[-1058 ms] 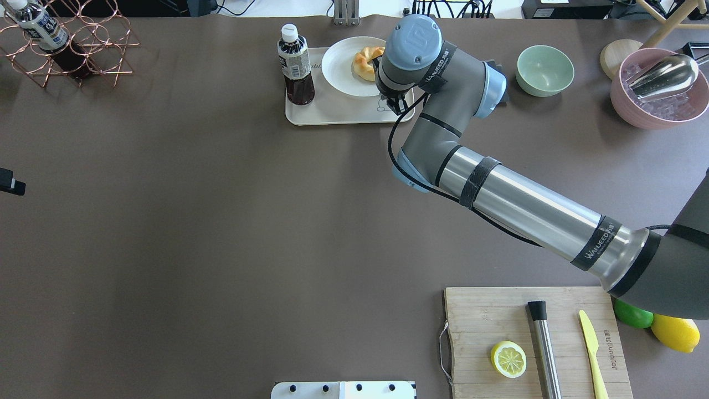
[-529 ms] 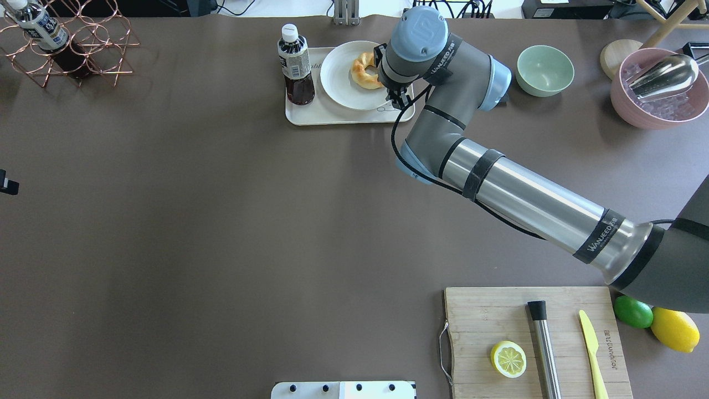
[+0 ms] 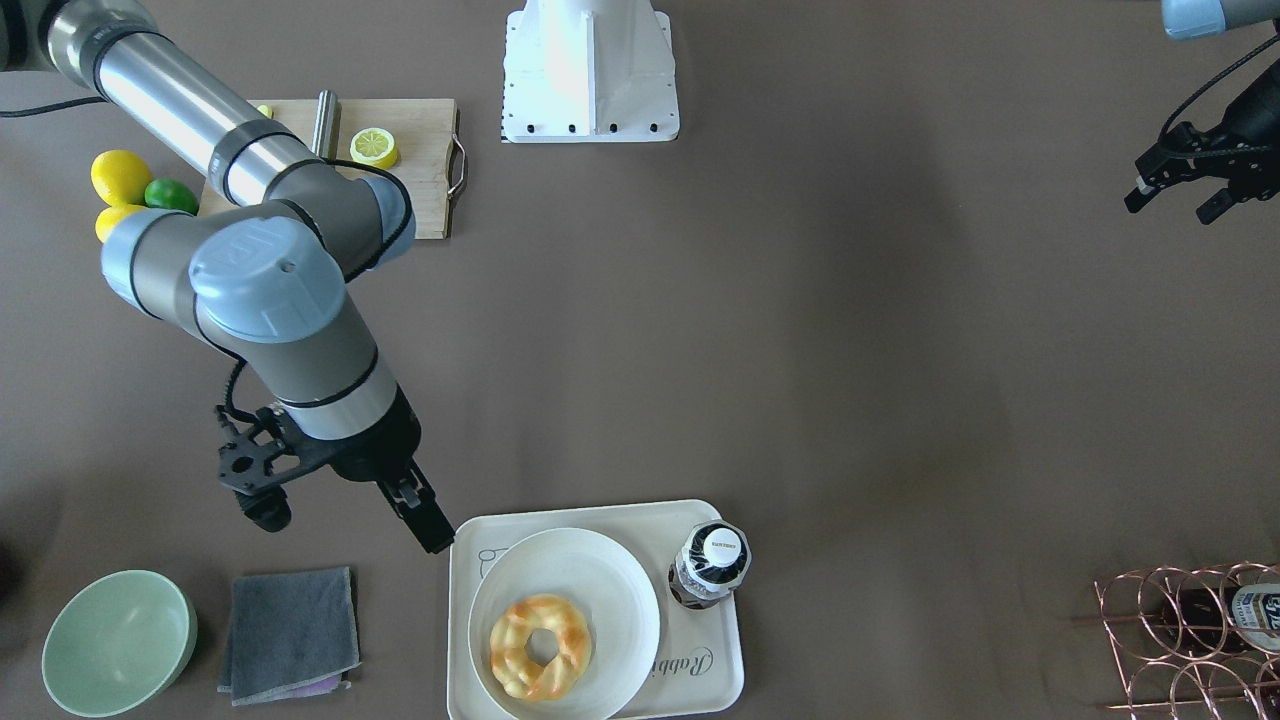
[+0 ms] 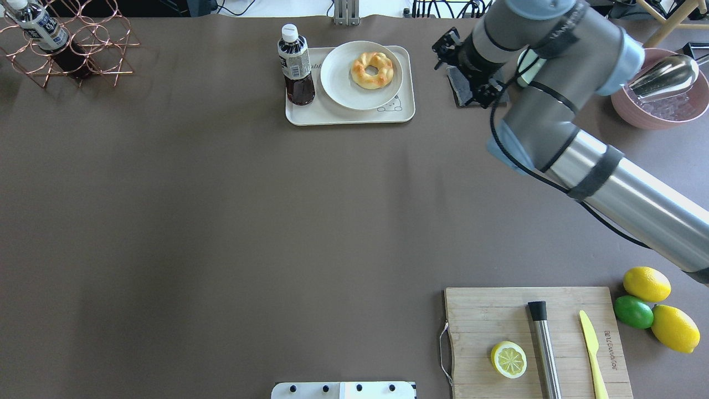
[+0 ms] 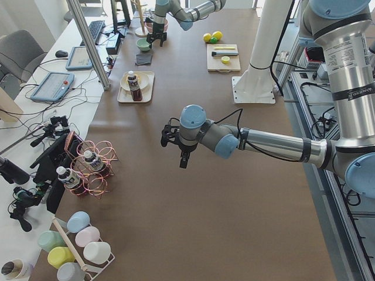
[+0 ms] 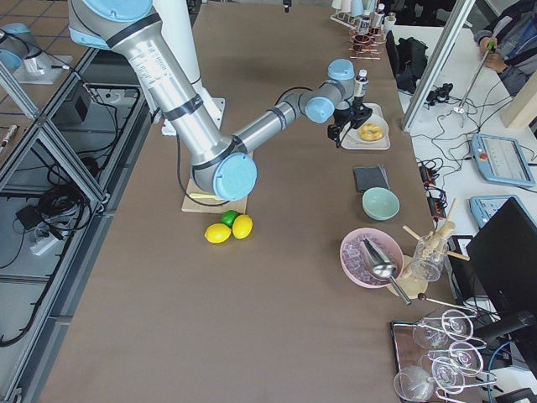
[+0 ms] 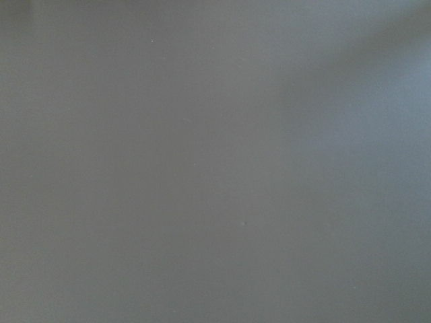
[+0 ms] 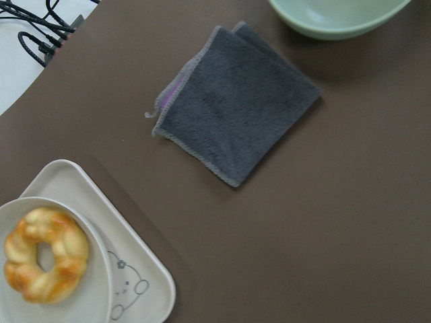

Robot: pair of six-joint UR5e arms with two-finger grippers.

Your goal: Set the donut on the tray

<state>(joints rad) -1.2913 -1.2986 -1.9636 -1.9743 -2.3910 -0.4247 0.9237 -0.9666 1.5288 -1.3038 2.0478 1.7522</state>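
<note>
Exterior front-facing: right end effector spread open above the brown bench, just beside the tray. The donut lies on a white plate on that tray; the left end effector hangs open, well apart.

A folded grey cloth lies beneath the fingers of the right gripper, a green bowl just beyond it, a white plate and dark bottle off to their other side.
</note>
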